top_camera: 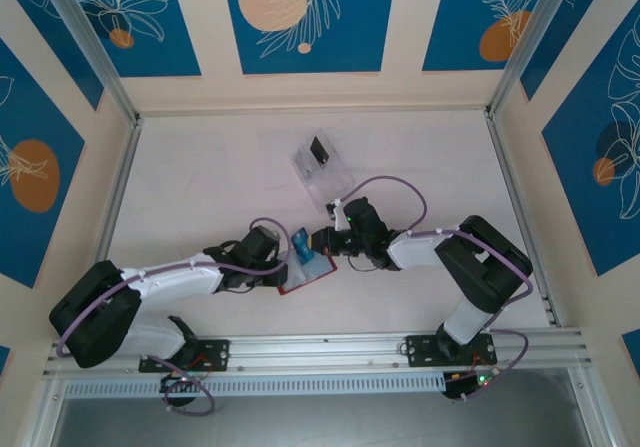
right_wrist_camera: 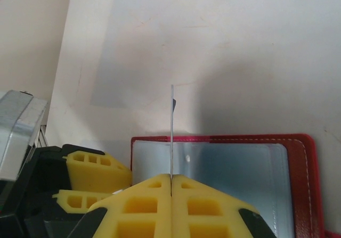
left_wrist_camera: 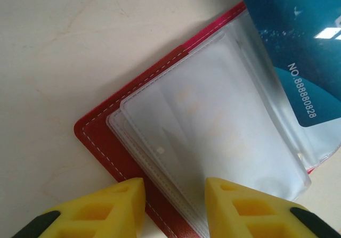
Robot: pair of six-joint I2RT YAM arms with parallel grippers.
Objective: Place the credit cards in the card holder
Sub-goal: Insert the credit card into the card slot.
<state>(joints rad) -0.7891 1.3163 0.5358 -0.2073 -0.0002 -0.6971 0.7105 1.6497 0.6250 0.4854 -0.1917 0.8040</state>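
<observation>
- Left of the card holder (left_wrist_camera: 98, 137): the left arm (top_camera: 170, 282), stretched low over the table (top_camera: 200, 177), with the wrist pointing at the holder's near-left edge.
- Right of the card holder: the right arm (top_camera: 480, 262), elbow folded high, forearm reaching across toward the holder's far edge.
- At the holder's edge: the left gripper (left_wrist_camera: 175, 195), partly open, with one yellow finger over the red cover and the other over the clear sleeves (left_wrist_camera: 213, 126).
- Cannot tell whether these fingers press on the holder or only hang just over it.
- Above the open holder: the right gripper (right_wrist_camera: 171, 187), pressed fully together on the blue card (left_wrist_camera: 298, 41).
- In the right wrist view, card seen edge-on as a thin upright line rising from between the pads.
- Card holder lying open and flat on the table, between the two grippers, with frosted sleeves facing up and white stitching along the red border.
- Over the holder's far corner: one corner of the blue card reaching onto the sleeves.
- Cannot tell whether it is inside a pocket or only on top.
- Printed on the blue card in white: "NO.888880828".
- Beyond the holder, well apart: a clear plastic rack (top_camera: 320, 167) with something dark in it.
</observation>
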